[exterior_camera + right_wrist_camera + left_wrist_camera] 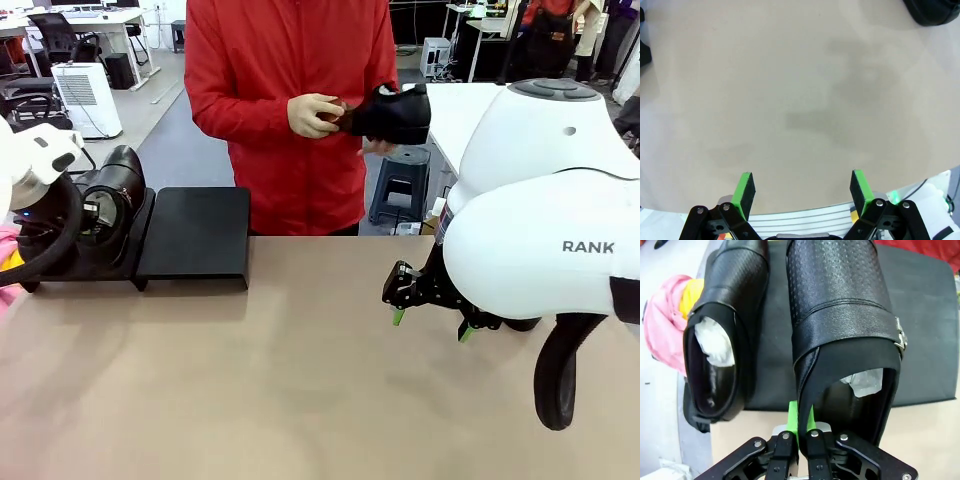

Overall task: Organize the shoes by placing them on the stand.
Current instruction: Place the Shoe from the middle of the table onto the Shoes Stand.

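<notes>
Left gripper (801, 426) is pinched tight on the heel wall of a shoe (840, 305), which stretches straight ahead of its fingers over the stand (925, 315). It looks to be still held above it, though the sole is hidden. Just beside it, on the gripper's left in the wrist view, lies a second shoe (725, 315). Right gripper (801, 175) hangs with jaws wide apart, bare table (800, 75) beneath. Far across from it, the person's hands (312, 114) hold a third shoe (395, 112).

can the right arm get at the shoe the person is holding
Probably not yet: the shoe is up in the person's hands, past the far edge of the table, while the right gripper hangs open low over it. Nothing blocks the way.
</notes>
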`<state>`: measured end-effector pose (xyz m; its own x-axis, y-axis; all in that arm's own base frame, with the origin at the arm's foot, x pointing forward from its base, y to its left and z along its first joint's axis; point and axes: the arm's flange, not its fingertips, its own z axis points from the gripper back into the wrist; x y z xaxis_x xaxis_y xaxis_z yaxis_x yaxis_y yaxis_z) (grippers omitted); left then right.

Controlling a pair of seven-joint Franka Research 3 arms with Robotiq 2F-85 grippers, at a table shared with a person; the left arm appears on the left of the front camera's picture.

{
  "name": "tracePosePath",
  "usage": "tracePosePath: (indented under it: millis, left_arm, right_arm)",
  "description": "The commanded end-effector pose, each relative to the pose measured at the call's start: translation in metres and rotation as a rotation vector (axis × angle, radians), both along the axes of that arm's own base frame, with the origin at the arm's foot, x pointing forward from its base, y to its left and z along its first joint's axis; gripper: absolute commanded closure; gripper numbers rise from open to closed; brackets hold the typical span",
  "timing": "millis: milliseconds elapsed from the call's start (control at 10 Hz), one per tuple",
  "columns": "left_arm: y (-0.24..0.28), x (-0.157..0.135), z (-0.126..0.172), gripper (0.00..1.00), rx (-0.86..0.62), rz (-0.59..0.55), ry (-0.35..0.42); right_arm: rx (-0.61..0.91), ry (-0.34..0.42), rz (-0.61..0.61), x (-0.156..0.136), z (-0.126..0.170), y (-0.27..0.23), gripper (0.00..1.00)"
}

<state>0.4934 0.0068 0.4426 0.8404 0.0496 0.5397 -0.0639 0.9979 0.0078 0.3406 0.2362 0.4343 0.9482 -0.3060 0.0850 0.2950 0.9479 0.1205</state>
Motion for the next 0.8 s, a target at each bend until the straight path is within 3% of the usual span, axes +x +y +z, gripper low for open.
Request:
tracePosePath:
  millis: [0,500,600,700]
  left_arm:
    - [0.006,0.012,-0.002,1.0,0.031,0.001,-0.028]
    - [0.012,0.023,-0.024,1.0,0.018,0.033,-0.004]
    - [0.014,0.025,-0.028,0.96,0.029,0.038,-0.018]
    - [0.015,0.026,-0.032,0.77,0.032,0.041,-0.015]
  right_arm:
    - [0.008,0.0,0.02,0.001,0.002,0.0,0.0]
    - [0.008,0.0,0.02,0.001,0.002,0.0,0.0]
    - [0.008,0.0,0.02,0.001,0.002,0.0,0.0]
    - [0.008,0.0,0.02,0.001,0.002,0.0,0.0]
